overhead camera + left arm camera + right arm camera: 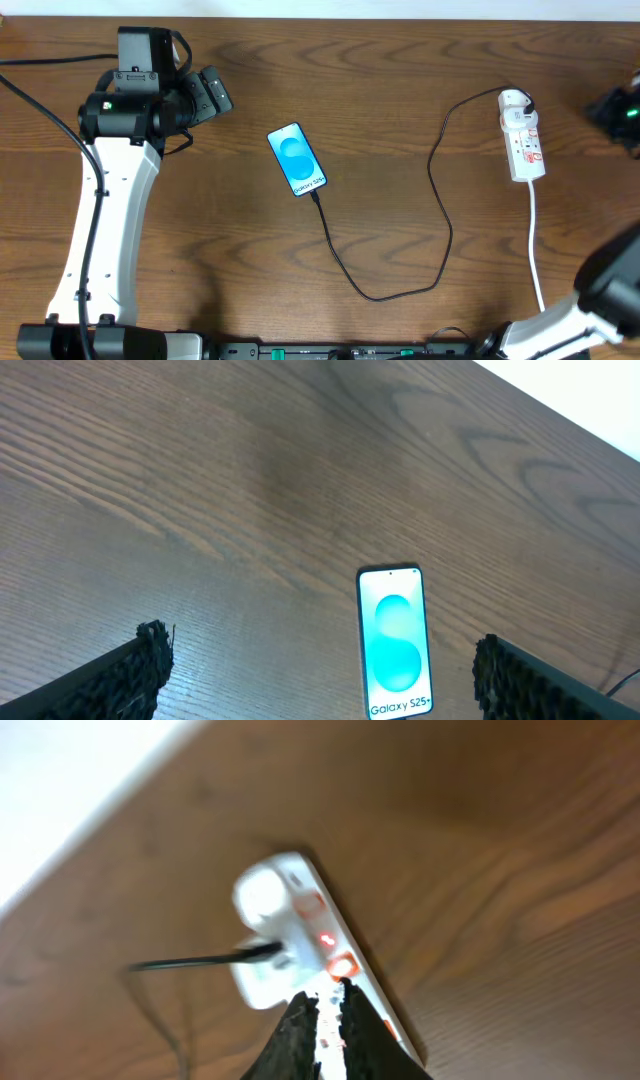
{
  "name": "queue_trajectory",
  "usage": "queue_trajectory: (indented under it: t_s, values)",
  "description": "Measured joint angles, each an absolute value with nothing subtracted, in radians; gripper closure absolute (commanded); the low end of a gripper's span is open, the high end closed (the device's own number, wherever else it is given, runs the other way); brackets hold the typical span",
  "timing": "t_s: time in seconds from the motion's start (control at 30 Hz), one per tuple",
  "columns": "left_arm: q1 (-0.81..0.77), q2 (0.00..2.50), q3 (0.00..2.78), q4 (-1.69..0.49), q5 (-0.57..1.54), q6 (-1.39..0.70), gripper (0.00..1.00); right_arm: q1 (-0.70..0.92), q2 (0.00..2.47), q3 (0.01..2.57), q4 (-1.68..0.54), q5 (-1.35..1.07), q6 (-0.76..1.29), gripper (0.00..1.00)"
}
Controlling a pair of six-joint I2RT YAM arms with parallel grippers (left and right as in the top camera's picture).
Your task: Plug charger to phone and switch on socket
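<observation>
The phone [296,159] lies face up mid-table, blue screen lit; it also shows in the left wrist view [394,642]. The black charger cable [440,200] runs from the phone's lower end, where its tip touches the phone, in a loop to the white socket [523,140] at the right. In the blurred right wrist view the socket [290,910] shows a glowing red switch [342,964]. My right gripper [328,995] is shut and empty to the right of the socket, well above the table. My left gripper [320,675] is open and empty, up and left of the phone [213,92].
The socket's white cord [538,250] runs toward the front edge. My right arm's base [580,310] is at the front right; my left arm [105,220] spans the left side. The table's far edge is close behind the socket.
</observation>
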State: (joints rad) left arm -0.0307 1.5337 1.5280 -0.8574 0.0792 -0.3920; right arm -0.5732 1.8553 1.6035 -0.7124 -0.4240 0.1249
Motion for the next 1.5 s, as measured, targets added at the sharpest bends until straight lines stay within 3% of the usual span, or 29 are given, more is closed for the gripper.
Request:
queue_trajectory:
  t_s: [0.33, 0.5, 0.53, 0.57, 0.6, 0.9, 1.5]
  values:
    - [-0.031, 1.534, 1.528, -0.857, 0.079, -0.392, 0.02, -0.486, 1.515, 1.623, -0.819, -0.509, 0.072, 0.80]
    - [-0.031, 1.534, 1.528, -0.858, 0.079, -0.392, 0.02, -0.405, 1.415, 1.622, -0.952, -0.527, 0.030, 0.44]
    - [-0.031, 1.534, 1.528, -0.857, 0.079, -0.392, 0.02, -0.392, 1.394, 1.622, -0.979, -0.532, 0.027, 0.34]
    - [-0.031, 1.534, 1.528, -0.857, 0.079, -0.392, 0.02, -0.384, 1.375, 1.622, -1.011, -0.534, 0.021, 0.09]
    - [-0.031, 1.534, 1.528, -0.858, 0.079, -0.392, 0.02, -0.379, 1.349, 1.622, -1.062, -0.537, 0.025, 0.01]
    - [-0.031, 1.534, 1.528, -0.857, 0.079, -0.392, 0.02, -0.379, 1.269, 1.626, -1.333, -0.523, 0.014, 0.01]
    - [-0.031, 1.534, 1.528, -0.857, 0.079, -0.392, 0.02, -0.379, 1.269, 1.626, -1.343, -0.500, 0.013, 0.01]
